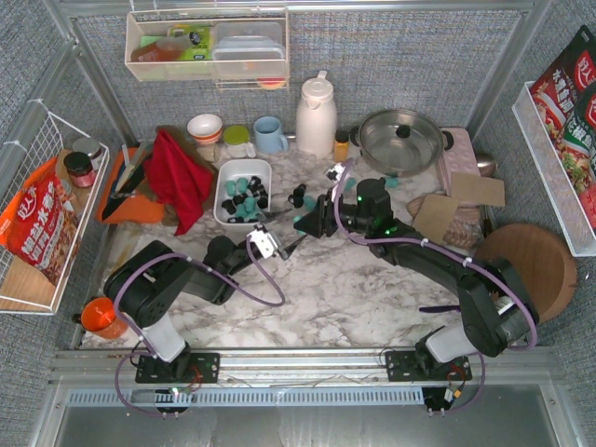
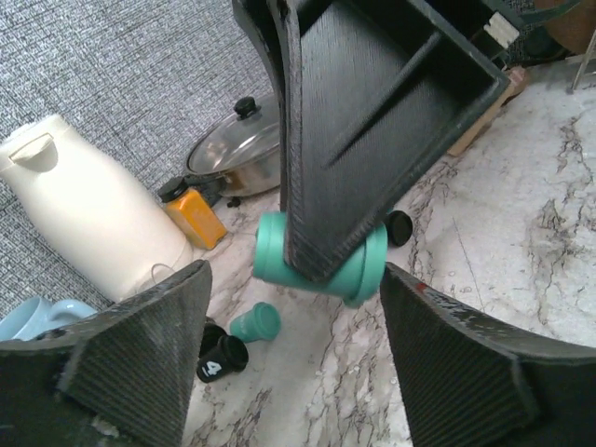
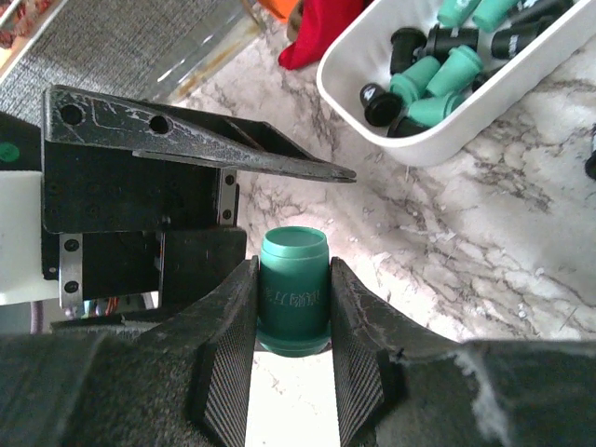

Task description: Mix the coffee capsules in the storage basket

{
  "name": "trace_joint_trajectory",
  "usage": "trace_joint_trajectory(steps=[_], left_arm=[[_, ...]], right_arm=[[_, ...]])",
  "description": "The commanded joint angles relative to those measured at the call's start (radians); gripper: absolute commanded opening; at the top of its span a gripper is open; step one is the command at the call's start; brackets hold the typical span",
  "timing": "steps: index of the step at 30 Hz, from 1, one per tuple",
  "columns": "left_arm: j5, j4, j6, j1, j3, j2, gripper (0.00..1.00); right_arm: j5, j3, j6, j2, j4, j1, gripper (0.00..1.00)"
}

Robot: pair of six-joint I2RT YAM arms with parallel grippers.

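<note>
The white storage basket (image 1: 223,182) sits left of centre and holds several teal and black coffee capsules (image 1: 247,193); it also shows in the right wrist view (image 3: 447,130). My right gripper (image 3: 293,272) is shut on a teal capsule (image 3: 293,289), held above the marble just right of the basket (image 1: 298,221). My left gripper (image 2: 293,372) is open and empty, its jaws wide apart on either side below that held capsule (image 2: 363,270). Loose capsules lie on the table: some teal (image 2: 254,322), some black (image 2: 222,357).
A white thermos (image 1: 316,116), small black-lidded orange jar (image 1: 342,146), lidded steel pan (image 1: 400,140), blue mug (image 1: 270,135) and bowl (image 1: 205,128) line the back. A red cloth (image 1: 177,177) lies left of the basket. A round wooden board (image 1: 526,261) is at right.
</note>
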Motion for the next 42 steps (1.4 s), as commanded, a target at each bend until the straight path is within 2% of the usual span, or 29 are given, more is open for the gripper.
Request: trace_joint_trajectory(steps=[1,6,13,17,22,28,31,35,37,42], left_arm=[[0.014,0.075,0.035,-0.009,0.012,0.003,0.79],[0.035,0.074,0.065,-0.021,0.019,0.006,0.7],[0.029,0.067,0.081,-0.028,0.016,0.003,0.44],[-0.003,0.062,0.077,-0.028,0.009,-0.004,0.36],[-0.067,0.036,0.074,-0.028,-0.006,-0.017,0.31],[-0.163,-0.022,0.016,0.001,-0.017,-0.034,0.28],[-0.202,-0.144,-0.073,0.064,0.014,-0.071,0.26],[-0.269,-0.457,-0.22,0.164,0.125,-0.12,0.24],[-0.291,-0.608,-0.242,0.203,0.186,-0.113,0.25],[-0.249,-0.791,-0.33,0.312,0.355,-0.017,0.31]], right_arm=[[-0.03,0.009,-0.029,0.0,-0.026,0.011,0.2],[-0.032,0.017,-0.032,-0.003,-0.037,0.022,0.2],[-0.019,0.036,-0.042,-0.007,-0.072,0.026,0.23],[0.017,0.053,-0.083,-0.016,-0.138,0.025,0.36],[0.111,0.061,-0.15,-0.068,-0.224,0.021,0.55],[0.307,0.065,-0.214,-0.143,-0.309,0.013,0.57],[0.406,0.081,-0.264,-0.129,-0.334,0.012,0.57],[0.544,0.137,-0.316,-0.042,-0.364,0.012,0.57],[0.6,0.2,-0.33,0.029,-0.395,0.011,0.57],[0.608,0.407,-0.398,0.25,-0.527,0.008,0.57]])
